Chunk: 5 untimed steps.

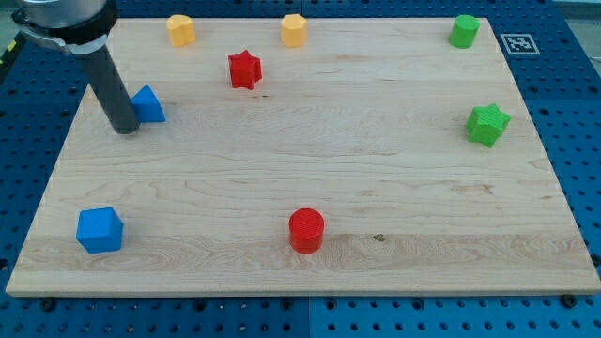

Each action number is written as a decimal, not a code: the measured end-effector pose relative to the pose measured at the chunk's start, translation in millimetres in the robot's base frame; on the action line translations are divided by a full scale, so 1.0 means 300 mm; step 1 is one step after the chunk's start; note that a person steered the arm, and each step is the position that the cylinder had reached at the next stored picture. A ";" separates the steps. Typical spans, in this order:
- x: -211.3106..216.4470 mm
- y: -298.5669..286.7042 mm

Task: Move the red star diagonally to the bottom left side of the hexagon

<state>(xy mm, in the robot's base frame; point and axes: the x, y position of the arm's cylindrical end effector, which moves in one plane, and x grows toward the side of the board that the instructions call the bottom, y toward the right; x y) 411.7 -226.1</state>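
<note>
The red star point(244, 69) lies near the view's top, left of centre. Two yellow blocks sit along the top edge: one point(181, 30) up and left of the star, and one that looks like a hexagon point(294, 30) up and right of the star. My tip point(125, 129) rests at the view's left, touching the left side of a blue triangle point(148, 104), well to the left of and below the red star.
A blue cube point(100, 230) sits at the bottom left. A red cylinder point(306, 230) sits at the bottom centre. A green cylinder point(464, 31) is at the top right and a green star point(488, 124) at the right. The wooden board point(376, 178) lies on a blue pegboard.
</note>
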 end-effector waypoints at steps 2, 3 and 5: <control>-0.032 0.154; -0.054 0.272; -0.080 0.332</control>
<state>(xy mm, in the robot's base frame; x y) 387.7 -126.5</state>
